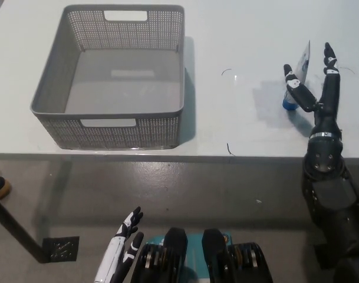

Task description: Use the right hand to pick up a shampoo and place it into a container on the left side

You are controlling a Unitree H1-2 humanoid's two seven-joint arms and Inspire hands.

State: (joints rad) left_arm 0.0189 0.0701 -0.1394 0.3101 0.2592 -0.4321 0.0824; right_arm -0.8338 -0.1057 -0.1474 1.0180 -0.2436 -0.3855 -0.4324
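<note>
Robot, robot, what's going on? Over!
Right hand open around shampoo tube, not gripping yet. Left hand resting low. Basket empty, path clear.

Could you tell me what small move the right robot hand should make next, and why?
Probably close the fingers on the shampoo tube. The right robot hand is open with fingers on either side of the upright tube, not yet gripping, and the grey basket sits empty to the left. The left robot hand rests low.
</note>
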